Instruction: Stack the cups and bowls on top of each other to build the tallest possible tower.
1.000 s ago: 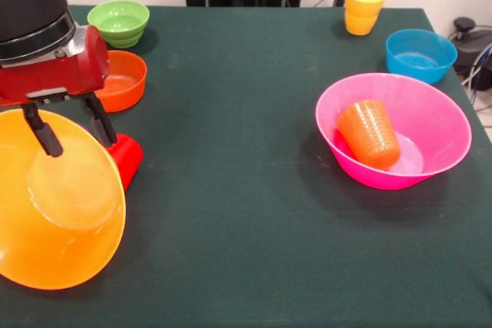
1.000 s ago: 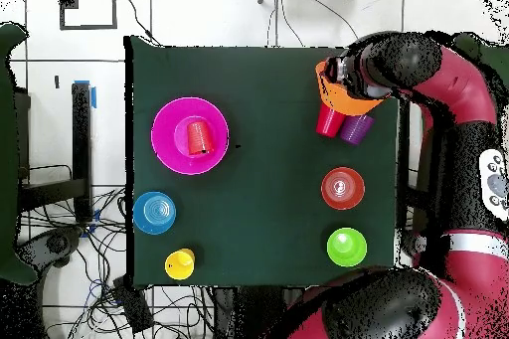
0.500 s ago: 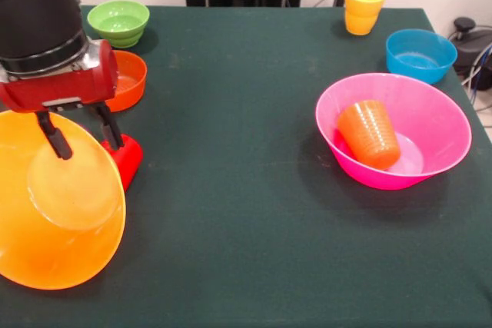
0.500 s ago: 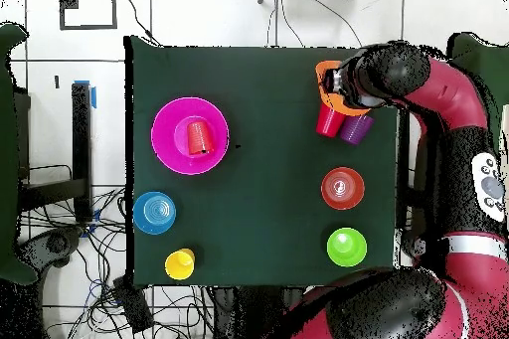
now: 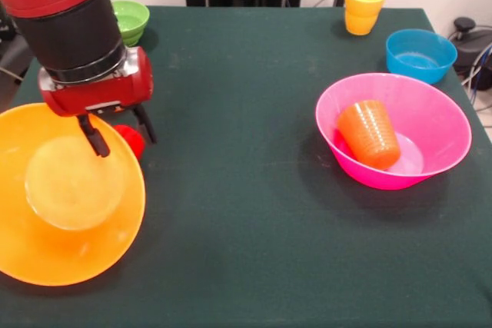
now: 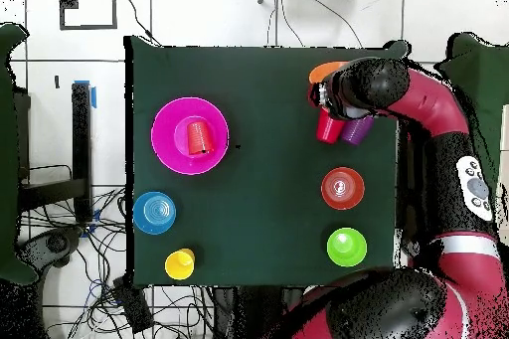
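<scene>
Jaws [image 5: 119,130] spread wide above the large yellow-orange bowl [image 5: 65,197], which sits empty on the bench [image 5: 246,213] beside a red cup [image 5: 131,138]. Pink bowl [image 5: 393,130] holds an orange cup [image 5: 370,133] on its side. No legible writing.

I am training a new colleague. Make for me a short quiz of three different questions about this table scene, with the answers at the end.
1. True or false: the orange cup stands upright on the table beside the pink bowl.
2. Which thing does the gripper hang closest to? A) the blue bowl B) the large yellow-orange bowl C) the yellow cup
3. Fill in: at the far corner, partly hidden behind the arm in the front view, sits the small ____ bowl.

Key: 1 false, the cup lies on its side inside the pink bowl. 2 B. 3 green.
</scene>
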`<state>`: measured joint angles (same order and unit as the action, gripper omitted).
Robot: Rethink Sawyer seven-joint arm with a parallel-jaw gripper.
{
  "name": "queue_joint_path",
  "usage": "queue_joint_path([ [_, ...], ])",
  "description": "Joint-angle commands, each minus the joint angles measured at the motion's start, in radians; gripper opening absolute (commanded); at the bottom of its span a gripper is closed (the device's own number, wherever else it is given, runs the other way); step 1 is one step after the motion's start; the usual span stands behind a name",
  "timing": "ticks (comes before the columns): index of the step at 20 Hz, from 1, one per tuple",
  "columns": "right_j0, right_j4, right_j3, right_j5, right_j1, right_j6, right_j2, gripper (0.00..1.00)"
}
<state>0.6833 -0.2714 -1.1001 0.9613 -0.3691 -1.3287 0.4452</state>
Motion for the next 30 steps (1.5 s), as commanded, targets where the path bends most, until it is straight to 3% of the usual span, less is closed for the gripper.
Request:
queue_joint_path([
  [1,0.000,-0.081,-0.092,-0.050,0.037,0.190,0.050,1.00],
  [11,0.003,-0.093,-0.082,-0.068,0.056,0.196,0.055,1.00],
  [21,-0.019,-0.137,0.009,-0.079,0.089,0.231,0.058,1.00],
  [22,-0.021,-0.146,0.014,-0.083,0.088,0.227,0.057,0.00],
  [30,-0.029,-0.198,0.024,-0.148,0.065,0.224,0.054,0.00],
])
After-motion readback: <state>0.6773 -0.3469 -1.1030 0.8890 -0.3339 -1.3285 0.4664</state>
